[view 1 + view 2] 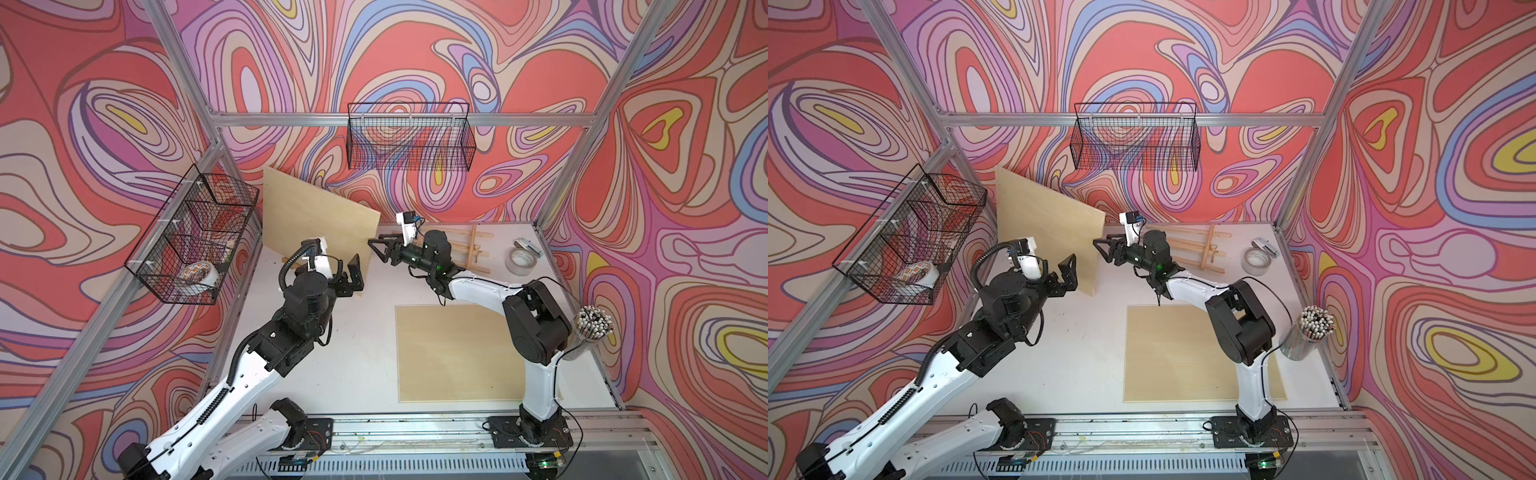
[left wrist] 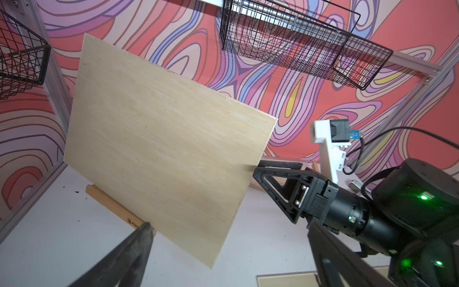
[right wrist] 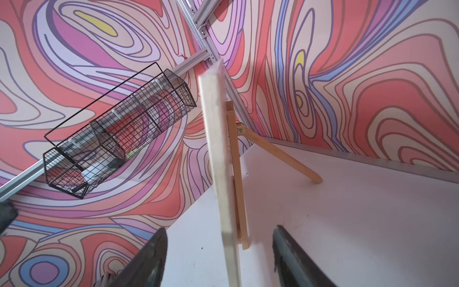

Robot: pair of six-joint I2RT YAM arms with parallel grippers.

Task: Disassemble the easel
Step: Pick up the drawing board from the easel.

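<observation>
Easel (image 3: pixel 237 179) stood at 11 o'clock on the bench (image 1: pixel 361 353). Its rear leg was splayed out behind it, foot on the surface. Plywood board (image 1: pixel 316 216) rested upright on the easel's front ledge, leaning back on the uprights, face toward the left arm.

Right gripper (image 1: pixel 376 247) was at the board's 3 o'clock edge with jaws apart, one finger on each side of that edge. The right wrist view showed a gap on both sides, so it was straddling the edge, not clamping it.

Left gripper (image 1: pixel 349 272) was spread wide and held nothing. It sat just in front of the board's lower part, around the board's 5 o'clock. No contact was visible.

Other items on the bench:
- Second wooden frame (image 1: pixel 471 249) lay flat at 1 o'clock, partly under the right arm.
- Tape roll (image 1: pixel 519 262) was at 2 o'clock.
- Pencil cup (image 1: pixel 590 332) was at 3 o'clock, at the bench edge.
- Flat panel (image 1: pixel 457 353) lay at 5 o'clock.
</observation>
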